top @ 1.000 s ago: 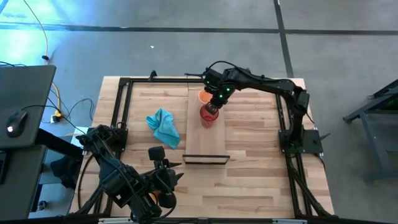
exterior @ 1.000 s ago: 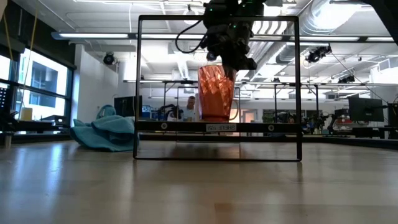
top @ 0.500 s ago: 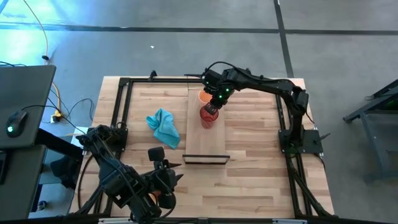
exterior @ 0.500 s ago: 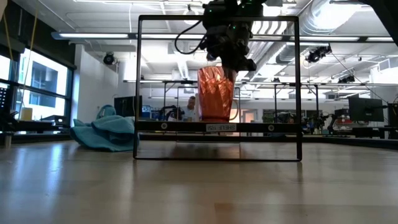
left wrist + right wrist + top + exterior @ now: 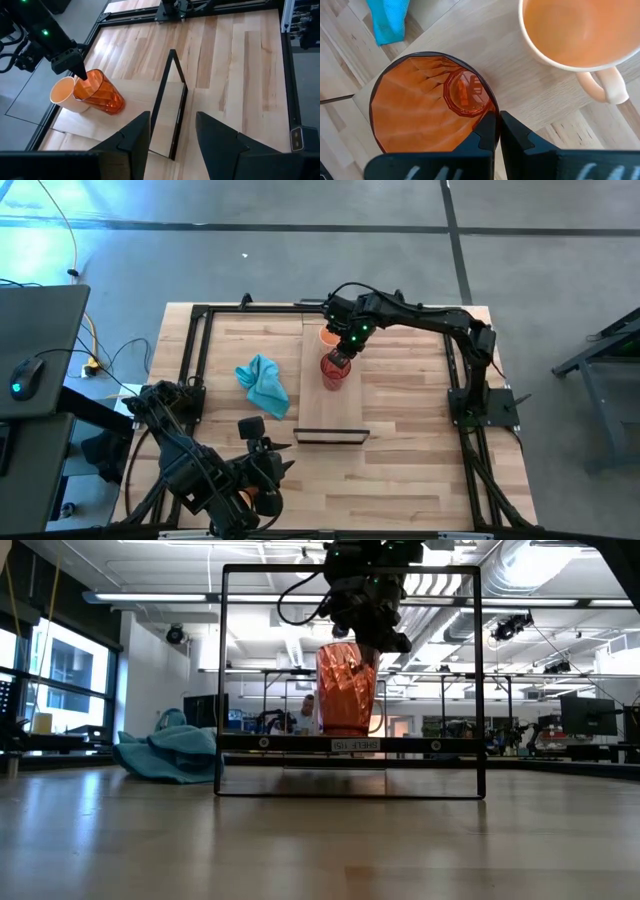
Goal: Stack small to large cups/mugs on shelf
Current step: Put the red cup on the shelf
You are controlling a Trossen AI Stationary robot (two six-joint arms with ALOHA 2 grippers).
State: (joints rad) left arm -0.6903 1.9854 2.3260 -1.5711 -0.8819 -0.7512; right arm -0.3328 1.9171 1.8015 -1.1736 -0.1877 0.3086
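Note:
The dark red faceted cup stands on the light-wood shelf board, beside the pale orange mug at the board's far end. The right wrist view shows the cup and the mug from above. My right gripper reaches down from the far right and is shut on the cup. My left gripper is open and waits near the table's near-left corner, touching nothing. The amber-brown cup does not plainly show. My right gripper pinches the red cup's rim, on the side next to the mug, with one finger inside the cup and one outside. The fingers come from above, pointing down. The cup is upright; the shelf's dark lip hides its base.
A crumpled teal cloth lies on the table left of the board. The board's dark raised frame stands at its near end. A black rail frame borders the table. Bare wood lies right of the board.

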